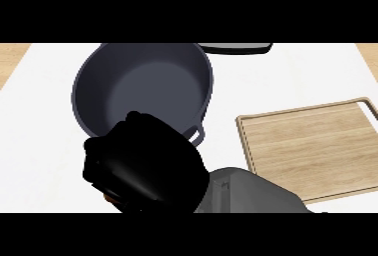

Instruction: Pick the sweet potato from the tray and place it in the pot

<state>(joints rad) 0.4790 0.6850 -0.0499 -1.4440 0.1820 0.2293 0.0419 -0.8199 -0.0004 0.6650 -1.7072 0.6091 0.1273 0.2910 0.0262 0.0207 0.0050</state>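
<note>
A dark grey pot (pixel 96 70) stands at the upper left, with nothing inside it. My right hand (pixel 144 167) hovers over the pot's near rim, fingers curled downward, its grey forearm coming in from the lower right. The sweet potato (pixel 111 199) shows only as a small brown sliver under the hand's lower edge; the rest is hidden by the hand. The wooden tray (pixel 317 145) lies at the right with nothing on it. My left hand is not visible.
A dark flat object (pixel 236 48) sits at the far edge behind the pot. The counter top is white, with wooden strips at the far left and right corners.
</note>
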